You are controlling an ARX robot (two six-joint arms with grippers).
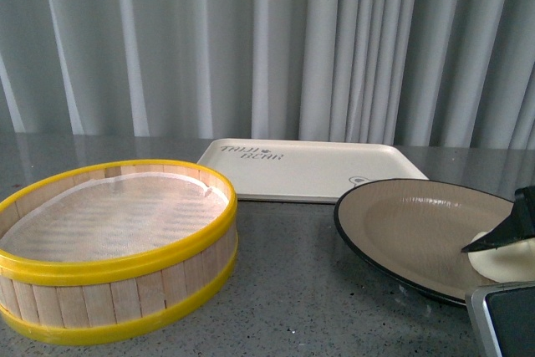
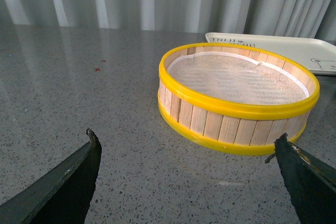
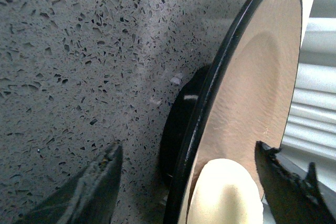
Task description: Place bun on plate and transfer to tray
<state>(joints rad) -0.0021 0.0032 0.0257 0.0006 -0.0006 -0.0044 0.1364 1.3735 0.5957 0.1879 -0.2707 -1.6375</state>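
The bun [image 1: 506, 263] lies on the plate [image 1: 410, 223], close against the plate's rim at the far right edge of the frame in the front view, where it is partly cut off. Only its smooth cream side shows; the right wrist view gives the same pale rounded side [image 3: 226, 195] sitting just inside the black rim.

The plate fills the lower right of the front view, its ribbed taupe inside facing up and otherwise bare. The right wrist view sees it nearly edge-on [image 3: 257, 77], with the black foot showing beneath it. Whether the foot rests flat on the tabletop [image 1: 309, 290] cannot be told.

The right gripper [image 3: 189, 148] straddles the plate's rim at the bun. Its jaws stand wide, one finger outside the rim over the speckled tabletop, the other [image 1: 510, 227] above the plate, right next to the bun. There is clear space between the outer finger and the rim, and nothing is clamped.

Behind the plate, in the centre of the front view, the tray [image 1: 309, 169] lies flat and bare, with dark lettering at its left end. The plate's far rim overlaps its near right corner in the picture.

A yellow-rimmed wooden steamer basket [image 1: 117, 273] sits in the lower left, lined with white mesh cloth [image 1: 109, 215], well apart from the plate.

The left gripper [image 2: 186, 136] is spread wide and empty above bare tabletop, with the basket beyond it. A pale grey curtain [image 1: 251, 39] fills the background.
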